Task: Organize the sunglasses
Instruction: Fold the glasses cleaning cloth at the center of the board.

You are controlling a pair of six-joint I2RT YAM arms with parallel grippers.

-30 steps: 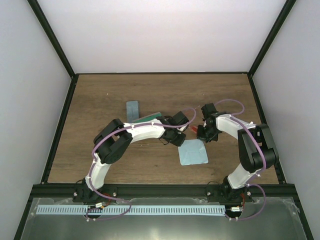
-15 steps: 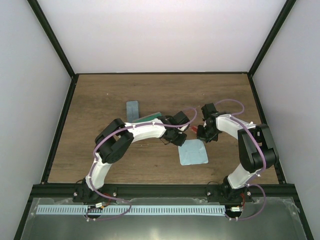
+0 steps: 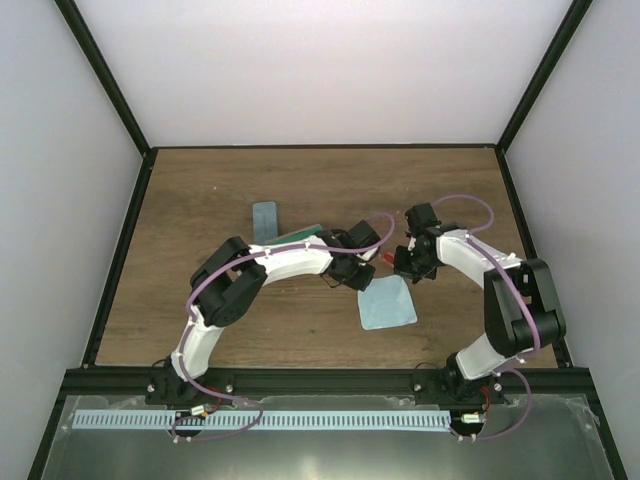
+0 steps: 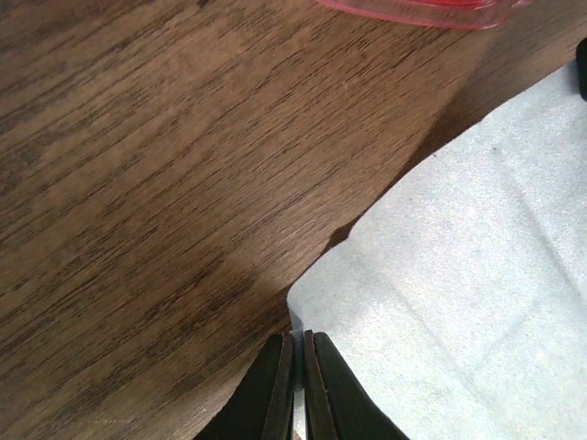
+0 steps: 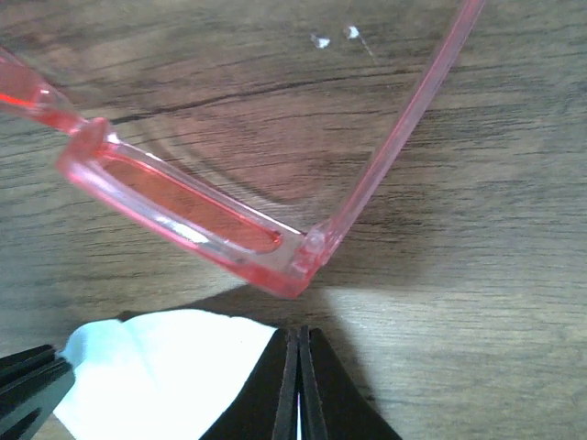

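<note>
Top external view, your inventory: one pair of red-framed sunglasses [image 3: 384,257], lying on the wooden surface [image 3: 200,190] between the two wrists, just beyond the far edge of a light-blue cloth [image 3: 388,306]; one grey-blue oblong case [image 3: 265,216], well apart to the left. Left gripper [image 4: 297,337]: fingers pressed together at one far corner of the cloth, a pale sliver between them, so you appear to be pinching that corner. Right gripper [image 5: 299,335]: likewise closed on the opposite far corner, with the sunglasses' hinge just past its tips and one arm swung open. Neither gripper holds the sunglasses. Judged purpose: both corners are held so you can draw the cloth flat and square near the frame, probably as a wrap or bed for it; packing is not yet begun.
</note>
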